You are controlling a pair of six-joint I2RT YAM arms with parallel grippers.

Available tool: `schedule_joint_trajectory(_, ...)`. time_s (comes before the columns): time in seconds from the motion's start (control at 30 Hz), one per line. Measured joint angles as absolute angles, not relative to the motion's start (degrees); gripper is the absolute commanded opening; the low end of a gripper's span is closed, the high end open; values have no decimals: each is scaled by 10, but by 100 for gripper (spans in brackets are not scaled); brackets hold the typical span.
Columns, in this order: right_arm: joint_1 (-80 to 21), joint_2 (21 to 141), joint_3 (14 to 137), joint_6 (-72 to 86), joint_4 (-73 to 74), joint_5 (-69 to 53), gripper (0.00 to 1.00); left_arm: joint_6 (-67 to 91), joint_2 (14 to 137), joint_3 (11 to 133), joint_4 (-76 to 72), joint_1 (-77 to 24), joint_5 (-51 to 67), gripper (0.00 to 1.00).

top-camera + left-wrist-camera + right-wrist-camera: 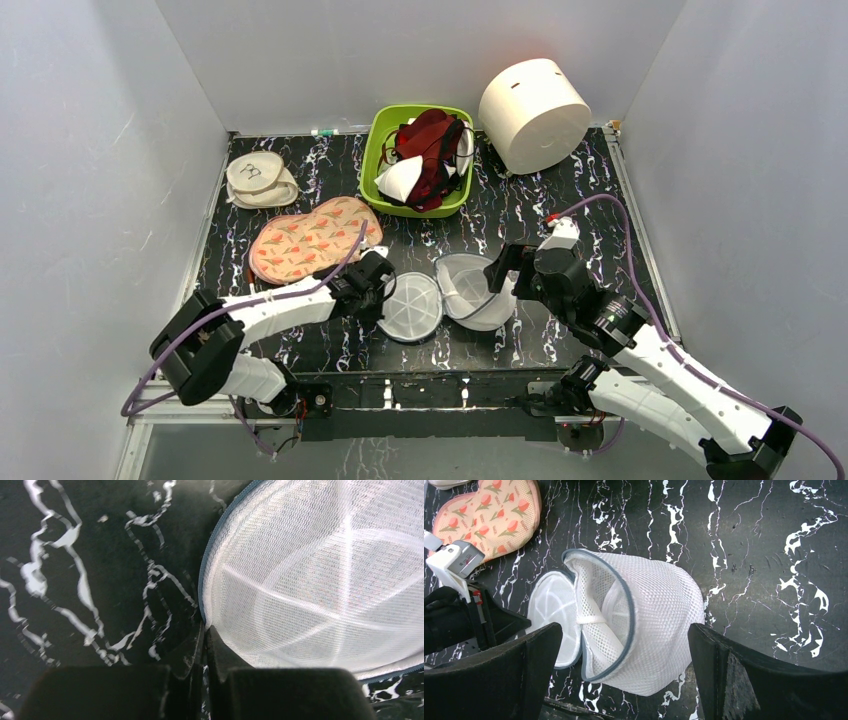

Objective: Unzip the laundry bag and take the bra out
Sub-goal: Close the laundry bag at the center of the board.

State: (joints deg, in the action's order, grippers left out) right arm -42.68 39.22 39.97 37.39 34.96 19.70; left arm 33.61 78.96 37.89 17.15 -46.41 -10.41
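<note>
My left gripper (205, 636) pinches the laundry bag (661, 607) at its lid rim, jaws tight together. My right gripper (621, 637) has its jaws spread wide, flanking the open bag.

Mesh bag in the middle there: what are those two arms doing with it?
The bag is already unzipped and lies on its side, its round lid flopped flat on the table. The left fingers are closed at the lid's rim, seemingly pinching it, while the right fingers are spread wide on either side of the bag's body. Nothing dark shows inside the bag. A dark red bra lies in the green basket at the back.
</note>
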Motion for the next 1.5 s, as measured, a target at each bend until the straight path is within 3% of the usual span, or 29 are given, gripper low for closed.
schedule_joint_trajectory(0.17,-427,380,400,374,349,197,98,336,724,397,253,-465,-146,0)
schedule_joint_trajectory(0.4,-427,376,400,374,349,197,98,331,621,521,379,-464,-232,0)
schedule_joint_trajectory(0.73,-427,376,400,374,349,196,98,312,603,669,553,-463,-322,0)
schedule_joint_trajectory(1.07,-427,372,400,374,350,196,98,255,711,795,574,-477,-348,0)
schedule_joint_trajectory(1.5,-427,304,400,378,366,224,98,275,886,797,508,-630,-330,0)
